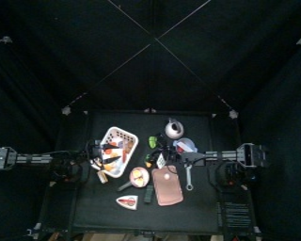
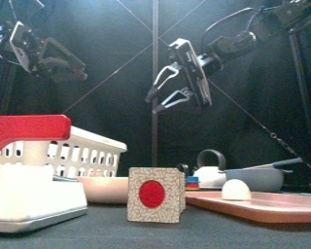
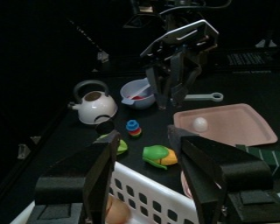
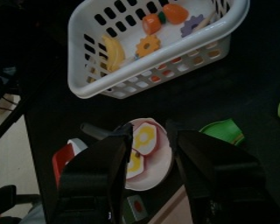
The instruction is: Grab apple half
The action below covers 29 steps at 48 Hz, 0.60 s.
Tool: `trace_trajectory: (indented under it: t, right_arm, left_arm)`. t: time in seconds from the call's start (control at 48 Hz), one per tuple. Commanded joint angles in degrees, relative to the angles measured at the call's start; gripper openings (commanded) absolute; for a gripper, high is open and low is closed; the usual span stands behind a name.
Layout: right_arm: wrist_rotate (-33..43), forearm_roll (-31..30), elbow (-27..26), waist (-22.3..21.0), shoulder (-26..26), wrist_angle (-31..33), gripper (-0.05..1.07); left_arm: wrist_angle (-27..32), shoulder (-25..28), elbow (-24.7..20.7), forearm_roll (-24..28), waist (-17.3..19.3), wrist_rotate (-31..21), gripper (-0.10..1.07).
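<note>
on the pinkish board, apple half below right gripper

1. I record the board as pinkish-brown; the apple half on it shows pale cream.
2. Beside the board, the basket is white.
3. Left of the board, a wedge piece is red and white.
4. Kettle behind the board: white, dark handle.

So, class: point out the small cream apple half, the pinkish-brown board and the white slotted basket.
Apple half [image 2: 235, 192], front view, domed top.
Board [image 2: 282, 207], front view, bare surface.
Basket [image 4: 140, 77], right wrist view, slotted side wall.
</note>
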Motion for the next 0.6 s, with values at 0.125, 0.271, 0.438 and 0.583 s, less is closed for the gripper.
trace_trajectory:
  t: [0.125, 0.271, 0.438, 0.583]
  right_arm:
    - [0.1, 0.1, -1.2, 0.9, -1.0, -0.6, 0.76]
    - [0.2, 1.8, -1.2, 0.4, -0.5, 0.1, 0.76]
    - [-0.7, 4.3, -2.4, 1.1, 0.0, 0.3, 0.76]
    - [0.3, 2.5, -2.1, 2.2, 1.1, 0.7, 0.76]
  left_arm:
    - [-0.4, 0.0, -0.6, 1.0, 0.6, 0.0, 0.86]
    - [-0.4, 0.0, -0.3, 1.0, 0.7, -0.1, 0.86]
    - [-1.1, -0.3, -0.2, 0.4, 1.7, -0.2, 0.86]
    - [-3.7, -0.8, 0.7, -1.4, 2.5, -0.3, 0.86]
